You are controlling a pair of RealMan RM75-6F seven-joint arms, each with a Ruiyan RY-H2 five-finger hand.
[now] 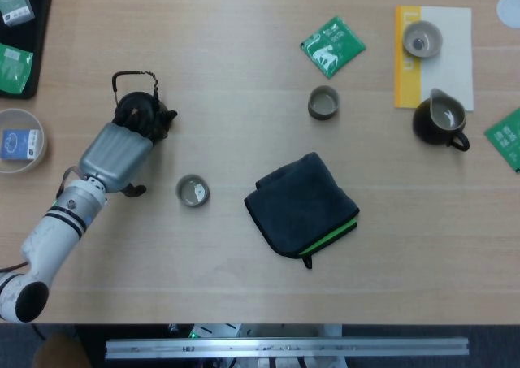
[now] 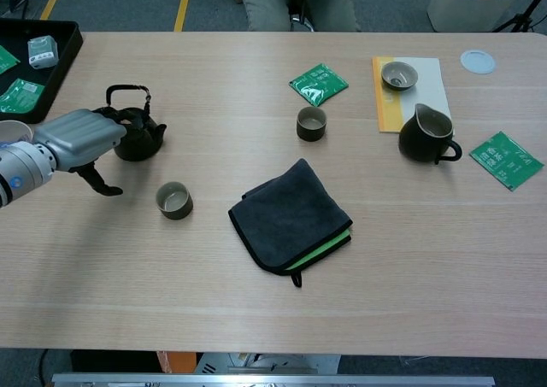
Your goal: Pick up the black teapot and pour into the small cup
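Note:
The black teapot (image 1: 136,108) (image 2: 138,137) with a thin wire handle is at the left of the table, upright and low over or on the wood; I cannot tell which. My left hand (image 1: 115,157) (image 2: 75,137) holds it from the near-left side, fingers curled over its body and thumb hanging below. The small cup (image 1: 193,191) (image 2: 173,201) stands apart, to the right of the hand and nearer the front edge. My right hand is in neither view.
A second small cup (image 1: 323,103) stands mid-table, a folded dark cloth (image 1: 302,205) in front of it. A dark pitcher (image 1: 439,122) and a bowl on a white-yellow mat (image 1: 447,59) sit far right. A black tray (image 1: 39,51) and a round container (image 1: 20,140) lie at the left edge.

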